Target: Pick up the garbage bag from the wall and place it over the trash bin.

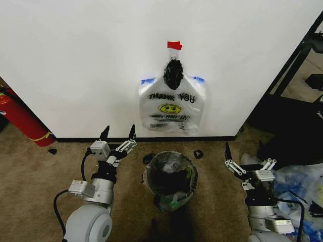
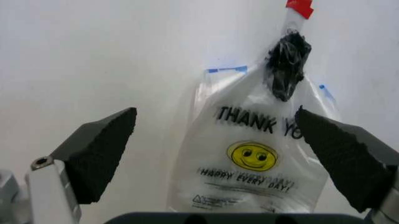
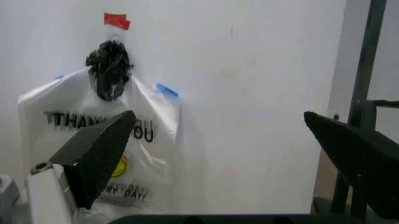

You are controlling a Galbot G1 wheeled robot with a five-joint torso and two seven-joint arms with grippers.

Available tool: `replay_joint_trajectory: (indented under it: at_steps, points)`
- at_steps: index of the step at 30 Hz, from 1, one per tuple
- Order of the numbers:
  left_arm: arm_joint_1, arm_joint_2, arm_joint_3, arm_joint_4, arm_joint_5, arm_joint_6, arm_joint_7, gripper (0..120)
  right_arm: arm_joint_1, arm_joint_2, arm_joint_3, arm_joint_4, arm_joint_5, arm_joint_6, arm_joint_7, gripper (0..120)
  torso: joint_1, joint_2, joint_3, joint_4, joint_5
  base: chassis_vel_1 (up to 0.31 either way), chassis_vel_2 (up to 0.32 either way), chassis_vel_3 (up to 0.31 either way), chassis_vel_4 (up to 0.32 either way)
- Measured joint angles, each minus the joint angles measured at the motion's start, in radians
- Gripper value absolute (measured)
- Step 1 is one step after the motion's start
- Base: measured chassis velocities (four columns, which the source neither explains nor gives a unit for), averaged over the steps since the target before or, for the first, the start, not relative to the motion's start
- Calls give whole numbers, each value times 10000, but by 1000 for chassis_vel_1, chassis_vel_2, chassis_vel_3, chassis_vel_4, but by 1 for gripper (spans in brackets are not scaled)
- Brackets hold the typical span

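white wall (image 1: 75,60) w/ taped printed bag (image 1: 172,108), bin (image 1: 170,177) below, both pincers (image 1: 119,135) (image 1: 248,160) apart, empty

My matt black foam-like finger pads (image 2: 100,158) face a glossy, crinkled thin plastic bag (image 1: 172,108) on the smooth matt painted wall (image 1: 75,60), above rough brown carpet (image 1: 30,171).

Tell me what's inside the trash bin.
The trash bin holds crumpled dark and clear plastic with a green bit showing; its bottom is hidden beneath that.
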Motion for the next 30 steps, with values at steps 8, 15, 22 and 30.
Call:
replay_joint_trajectory:
  at_steps: [8, 15, 22, 30]
  points:
    - [-22, -51, 37, 261, -227, -750, -357, 100, 119, 7, -119, -65, 58, 146, 213, 100, 0, 0, 0, 0, 0, 0, 0, 0, 0]
    - [-48, -119, 133, 490, -127, -980, -428, 100, 117, -24, -48, -197, 10, 410, 28, 100, 0, 0, 0, 0, 0, 0, 0, 0, 0]
    - [-158, -85, 128, 540, -104, -973, -442, 100, 322, 8, -62, -323, 9, 437, -11, 100, 0, 0, 0, 0, 0, 0, 0, 0, 0]
    - [-249, -41, 145, 711, -211, -973, -388, 100, 520, 35, -115, -484, 12, 418, -31, 100, 0, 0, 0, 0, 0, 0, 0, 0, 0]
